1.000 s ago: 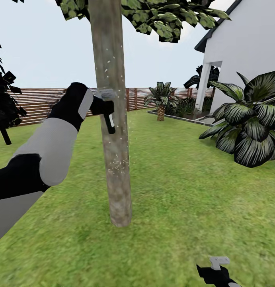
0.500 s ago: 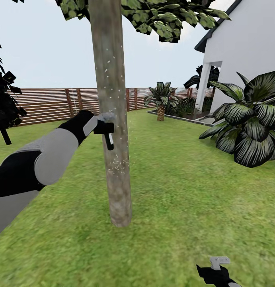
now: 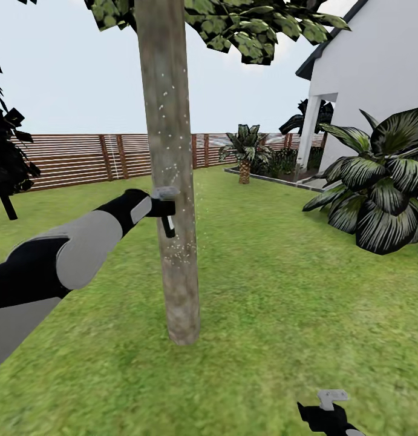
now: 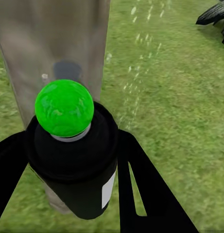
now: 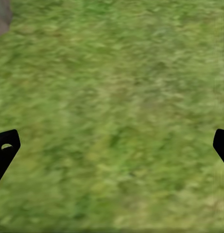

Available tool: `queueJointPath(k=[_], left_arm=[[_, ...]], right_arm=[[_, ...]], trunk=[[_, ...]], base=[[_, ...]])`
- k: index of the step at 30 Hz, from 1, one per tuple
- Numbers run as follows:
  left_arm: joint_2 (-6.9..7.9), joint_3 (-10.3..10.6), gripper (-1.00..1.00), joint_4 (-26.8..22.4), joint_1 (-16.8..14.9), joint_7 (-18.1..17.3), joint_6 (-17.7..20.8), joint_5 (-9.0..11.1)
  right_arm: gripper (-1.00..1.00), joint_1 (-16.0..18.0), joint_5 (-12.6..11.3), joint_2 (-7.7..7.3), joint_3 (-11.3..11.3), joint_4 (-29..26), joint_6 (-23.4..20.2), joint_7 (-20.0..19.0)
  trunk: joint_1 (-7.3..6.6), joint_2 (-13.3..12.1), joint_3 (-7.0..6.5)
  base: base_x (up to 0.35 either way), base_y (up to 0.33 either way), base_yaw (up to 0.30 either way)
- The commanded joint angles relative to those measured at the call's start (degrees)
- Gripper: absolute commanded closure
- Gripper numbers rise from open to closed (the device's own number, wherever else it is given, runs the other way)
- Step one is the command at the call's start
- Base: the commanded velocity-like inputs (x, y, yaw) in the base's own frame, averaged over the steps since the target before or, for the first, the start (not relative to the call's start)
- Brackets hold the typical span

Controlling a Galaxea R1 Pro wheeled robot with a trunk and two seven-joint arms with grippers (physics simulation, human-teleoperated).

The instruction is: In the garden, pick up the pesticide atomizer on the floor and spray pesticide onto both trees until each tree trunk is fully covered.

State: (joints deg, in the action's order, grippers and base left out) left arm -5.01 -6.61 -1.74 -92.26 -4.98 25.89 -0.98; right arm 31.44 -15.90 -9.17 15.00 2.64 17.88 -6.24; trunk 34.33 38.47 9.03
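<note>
Between the jaws of the left gripper [image 4: 68, 160] sits the pesticide atomizer [image 4: 73, 160], a black canister with a green ball-shaped cap, clamped on both sides and aimed straight at the tree trunk [image 3: 169, 181]. In the head view the atomizer [image 3: 165, 209] hangs just beside the trunk at about mid height, with pale droplets speckling the bark above and below it and more drifting over the lawn [image 3: 281, 290] beyond. The trunk's lower stretch near the grass looks barer of specks, so I judge coverage unfinished here, and a second tree is yet to be treated. The right gripper [image 3: 329, 415] rests low over the grass, its jaws spread wide with nothing between them. The main risk is the nozzle sitting so near the bark that the canister knocks the trunk and twists in the grip; another is spray streaming past the side of the column and landing on the lawn, as some droplets in the left wrist view seem to.
</note>
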Motion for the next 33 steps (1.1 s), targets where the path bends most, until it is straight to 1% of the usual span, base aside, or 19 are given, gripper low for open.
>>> queueJointPath(k=[1, 3, 6, 7, 8, 9, 12, 14, 17, 19, 20, 23, 26, 29, 33], left_arm=[[0.00, -0.5, 1.00, -0.1, 0.3, -0.1, 0.0, -0.1], [0.00, -0.5, 1.00, -0.1, 3.5, -0.1, -2.5, -0.3], [0.02, -0.4, 1.00, -0.1, 6.8, -0.1, -4.9, -1.7], [0.01, -0.4, 1.00, -0.1, 7.9, -0.1, -6.0, -2.0], [0.00, -0.4, 1.00, -0.1, 9.8, 0.0, -7.9, -2.4], [0.00, -0.4, 1.00, -0.1, 10.5, 0.0, -8.5, -2.5], [0.00, -0.5, 1.00, 0.0, 11.6, -0.1, -9.3, -2.6], [0.00, -0.5, 1.00, 0.0, 13.2, -0.1, -9.6, -2.6], [0.10, -0.5, 1.00, 0.0, 14.2, -0.1, -10.2, -2.6], [1.26, -0.5, 1.00, 0.0, 15.0, -0.1, -12.3, -2.6], [2.24, -0.5, 1.00, 0.0, 15.2, -0.1, -12.9, -2.6], [3.29, -0.5, 1.00, 0.0, 16.1, -0.1, -13.5, -2.6], [3.45, -0.4, 1.00, 0.0, 17.1, -0.1, -13.9, -2.6], [3.50, -0.4, 1.00, 0.1, 18.8, -0.1, -17.0, -2.6], [3.42, -0.3, 1.00, 0.1, 20.6, -0.2, -18.1, -2.6]], right_arm=[[-1.00, 0.1, -0.6, 0.07, 0.3, 0.3, 0.4, -0.4], [-1.00, 0.1, -0.6, 0.30, 0.3, 0.3, 0.4, -0.4], [-1.00, 0.1, -0.6, 0.38, 0.3, 0.3, 0.4, -0.4], [-1.00, 0.1, -0.6, 0.48, 0.3, 0.3, 0.4, -0.4], [-1.00, 0.1, -0.6, 0.68, 0.3, 0.3, 0.4, -0.4], [-1.00, 0.1, -0.6, 0.73, 0.3, 0.3, 0.4, -0.4], [-1.00, 0.1, -0.6, 0.80, 0.3, 0.3, 0.4, -0.4], [-1.00, 0.1, -0.6, 0.84, 0.3, 0.3, 0.4, -0.4], [-1.00, 0.1, -0.6, 0.83, 0.3, 0.3, 0.4, -0.4], [-1.00, 0.1, -0.6, 0.86, 0.3, 0.3, 0.4, -0.4], [-1.00, 0.1, -0.6, 0.86, 0.3, 0.3, 0.4, -0.4], [-1.00, 0.1, -0.6, 0.88, 0.3, 0.3, 0.4, -0.4], [-1.00, 0.1, -0.6, 0.90, 0.3, 0.3, 0.4, -0.4], [-1.00, 0.1, -0.6, 0.94, 0.3, 0.3, 0.4, -0.4], [-1.00, 0.1, -0.6, 1.13, 0.3, 0.3, 0.4, -0.4]], trunk=[[0.02, 0.1, 0.09], [0.02, 0.1, 0.09], [0.02, 0.1, 0.09], [0.02, 0.1, 0.09], [0.02, 0.1, 0.09], [0.02, 0.1, 0.09], [0.02, 0.1, 0.09], [0.02, 0.1, 0.09], [0.02, 0.1, 0.09], [0.02, 0.1, 0.09], [0.02, 0.1, 0.09], [0.02, 0.1, 0.09], [0.02, 0.1, 0.09], [0.02, 0.1, 0.09], [0.02, 0.1, 0.09]], base=[[0.000, 0.000, 0.000], [0.000, 0.000, 0.000], [0.000, 0.000, 0.000], [0.000, 0.000, 0.000], [0.000, 0.000, 0.000], [0.000, 0.000, 0.000], [0.000, 0.000, 0.000], [0.000, 0.000, 0.000], [0.000, 0.000, 0.000], [0.000, 0.000, 0.000], [0.000, 0.000, 0.000], [0.000, 0.000, 0.000], [0.000, 0.000, 0.000], [0.000, 0.000, 0.000], [0.000, 0.000, 0.000]])
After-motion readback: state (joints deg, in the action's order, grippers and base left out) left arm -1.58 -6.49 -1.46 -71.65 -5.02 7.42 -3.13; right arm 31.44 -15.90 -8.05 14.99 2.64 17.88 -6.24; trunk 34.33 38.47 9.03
